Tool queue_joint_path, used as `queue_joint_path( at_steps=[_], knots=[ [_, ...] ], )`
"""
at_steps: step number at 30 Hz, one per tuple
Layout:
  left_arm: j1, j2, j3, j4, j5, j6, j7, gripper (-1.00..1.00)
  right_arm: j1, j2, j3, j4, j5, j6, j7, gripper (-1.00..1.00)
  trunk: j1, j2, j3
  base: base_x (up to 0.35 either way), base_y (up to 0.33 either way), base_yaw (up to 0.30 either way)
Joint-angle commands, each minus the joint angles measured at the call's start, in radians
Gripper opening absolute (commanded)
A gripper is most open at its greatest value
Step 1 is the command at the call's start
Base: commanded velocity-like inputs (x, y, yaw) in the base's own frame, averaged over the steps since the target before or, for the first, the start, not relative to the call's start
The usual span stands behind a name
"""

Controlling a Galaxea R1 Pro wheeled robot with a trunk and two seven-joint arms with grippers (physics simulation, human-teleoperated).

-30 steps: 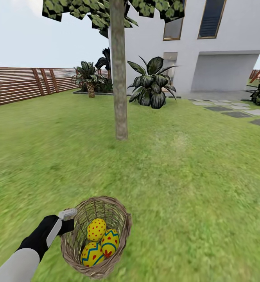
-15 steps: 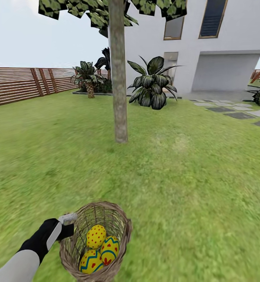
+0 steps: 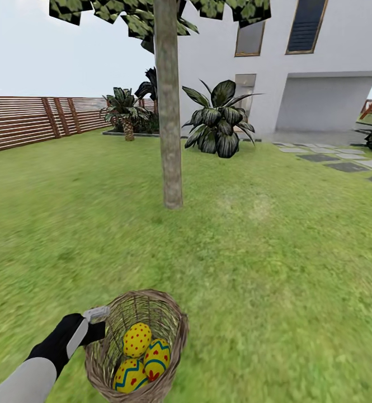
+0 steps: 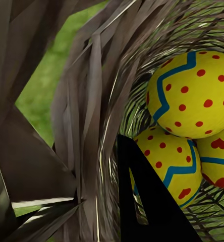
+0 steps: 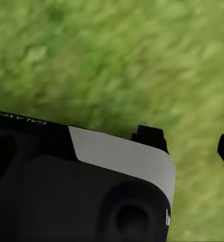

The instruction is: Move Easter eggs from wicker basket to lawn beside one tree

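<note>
Low at the near edge of the lawn, the left gripper is clenched on the rim of the wicker basket, carrying three Easter eggs inside. Ahead stands the tree, well apart from the basket. Over grass, the right gripper has its fingers spread, grasping nothing.

Open lawn is seen on every side of the tree, whose bare trunk is the one upright obstacle on the grass. Between the trunk and the wicker basket nothing is found standing. Beyond the tree, a broad-leaved dark plant is set well apart from it. The basket's mouth is left open upward, but its inside is crowded by the three Easter eggs, packed touching one another. The basket's left wall is taken up by the left gripper, closed over the rim.
</note>
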Motion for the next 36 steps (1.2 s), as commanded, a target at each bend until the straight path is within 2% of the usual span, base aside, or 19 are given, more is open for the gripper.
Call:
queue_joint_path(
  at_steps=[1, 10, 14, 22, 29, 36],
  knots=[
    [-0.001, 0.000, 0.002, -0.002, 0.017, 0.004, 0.008, -1.00, -0.001, -0.001, 0.003, 0.001, 0.009, -0.007, 0.000, 1.00, 0.001, 0.000, -0.001, 0.341, 0.000, 0.000],
    [-0.001, -0.001, 0.002, -0.002, 0.017, 0.004, 0.008, -1.00, -0.001, -0.001, 0.002, 0.001, 0.012, -0.013, 0.001, 1.00, 0.001, 0.000, -0.001, 0.341, 0.000, 0.010],
    [-0.001, -0.001, 0.002, -0.002, 0.017, 0.004, 0.008, -1.00, -0.001, 0.000, 0.002, 0.001, 0.012, -0.013, 0.001, 1.00, 0.001, 0.000, -0.001, 0.341, 0.000, 0.256],
    [-0.001, -0.001, 0.002, -0.002, 0.017, 0.004, 0.008, -1.00, -0.001, -0.001, 0.002, 0.001, 0.012, -0.013, 0.001, 1.00, 0.001, 0.000, -0.001, 0.341, 0.000, 0.046],
    [-0.001, -0.001, 0.002, -0.002, 0.017, 0.004, 0.008, -1.00, -0.001, 0.000, 0.002, 0.001, 0.012, -0.014, 0.001, 1.00, 0.001, 0.000, -0.001, 0.341, 0.000, 0.258],
    [-0.001, -0.001, 0.002, -0.002, 0.017, 0.004, 0.008, -1.00, -0.001, -0.001, 0.002, 0.001, 0.010, -0.012, 0.001, 1.00, 0.001, 0.000, -0.001, 0.340, 0.000, 0.014]
  ],
)
